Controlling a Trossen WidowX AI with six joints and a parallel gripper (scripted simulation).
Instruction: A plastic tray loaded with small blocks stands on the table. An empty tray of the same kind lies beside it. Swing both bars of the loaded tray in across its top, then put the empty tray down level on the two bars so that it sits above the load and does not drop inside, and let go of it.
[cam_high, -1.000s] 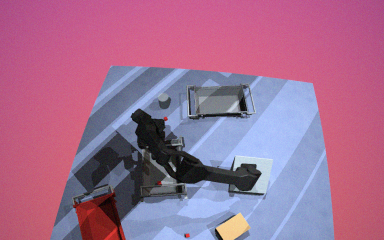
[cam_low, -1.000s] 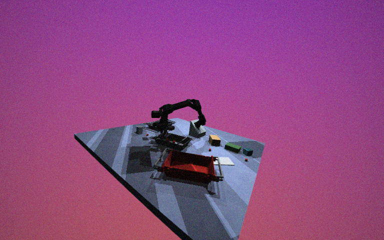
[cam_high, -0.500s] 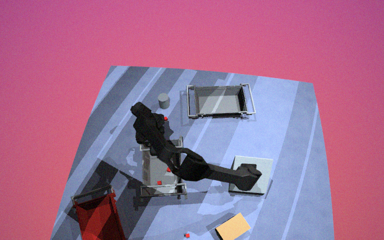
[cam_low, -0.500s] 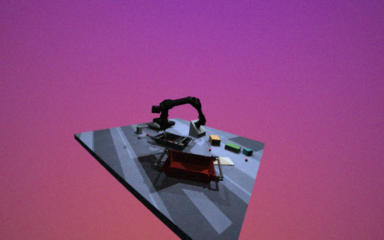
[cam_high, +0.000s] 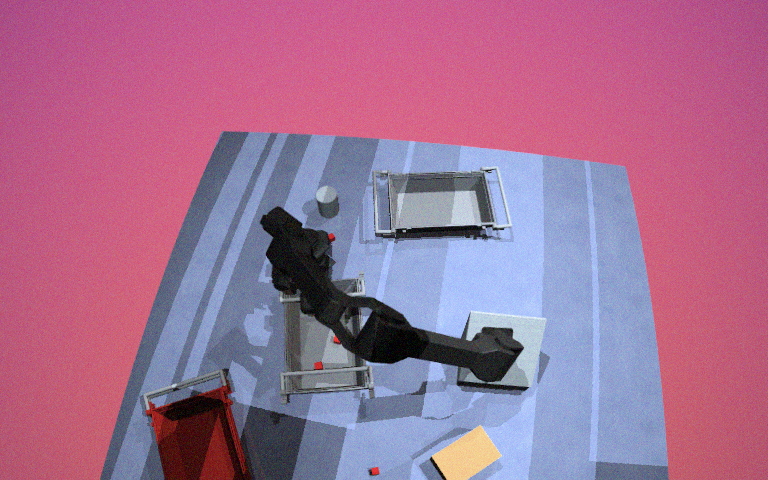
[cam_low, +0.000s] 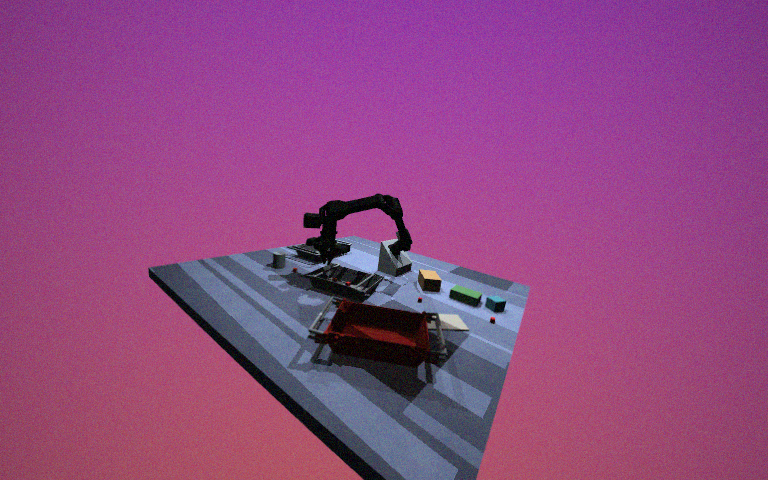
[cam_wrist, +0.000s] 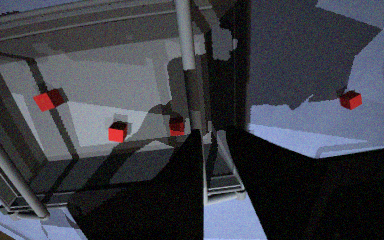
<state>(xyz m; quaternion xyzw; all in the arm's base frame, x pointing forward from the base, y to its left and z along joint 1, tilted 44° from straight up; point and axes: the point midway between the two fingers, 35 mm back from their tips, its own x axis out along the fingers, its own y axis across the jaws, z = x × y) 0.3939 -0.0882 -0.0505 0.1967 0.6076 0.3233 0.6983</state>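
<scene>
Nearest the exterior camera stands a red tray. It plays no part in the job and lies well apart from the loaded tray, beyond that tray's near end.

The loaded tray is grey, with small red blocks on its floor. At its near end a wire bar lies crosswise. From the top view I cannot tell whether it rests over the tray's top or just outside the end wall.

At the loaded tray's far end the gripper hangs low. Its dark fingers are drawn nearly together and, as I judge, clamp nothing. The far wire bar runs down into the slim gap between them. In the wrist view it stands over the tray's inside, just beside the end wall, so this swing looks under way but not finished. One loose red block lies on the surface just outside that end.

Farthest off, well apart from the loaded tray, the empty tray sits flat on the surface, untouched.

Left to do, by my reckoning: finishing the far bar, perhaps the near one, then fetching, placing and freeing the empty tray.
</scene>
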